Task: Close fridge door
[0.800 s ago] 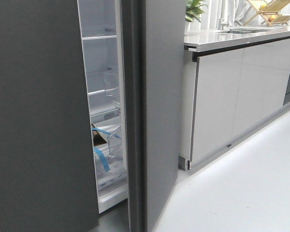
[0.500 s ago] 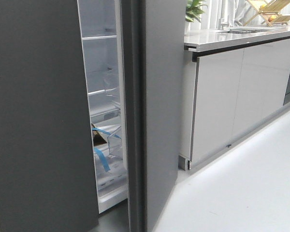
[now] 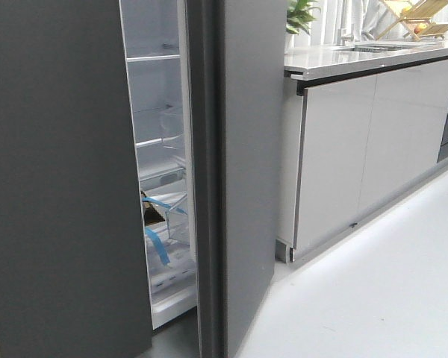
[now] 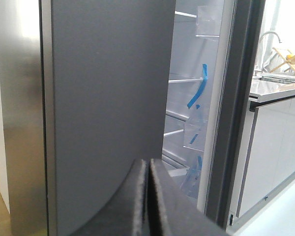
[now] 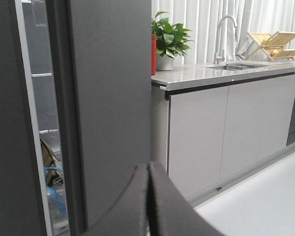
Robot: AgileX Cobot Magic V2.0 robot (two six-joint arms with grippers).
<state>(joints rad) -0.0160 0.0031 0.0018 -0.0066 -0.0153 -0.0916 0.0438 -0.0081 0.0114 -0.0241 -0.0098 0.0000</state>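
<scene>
One fridge door (image 3: 246, 171) ajar — grooved edge outward.

gap: narrow, beside ajar fridge door (image 3: 243, 171) | right: cabinets (image 3: 358, 149) near | floor (image 3: 373, 298) open

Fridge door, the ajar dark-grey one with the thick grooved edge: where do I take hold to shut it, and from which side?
The tall matte dark-grey fridge door is handleless, so there is probably nothing to clamp. Press the shut right hand on its flat outer face near the grooved free edge, coming from the pale glossy cabinet fronts' side, which that face looks toward.
</scene>
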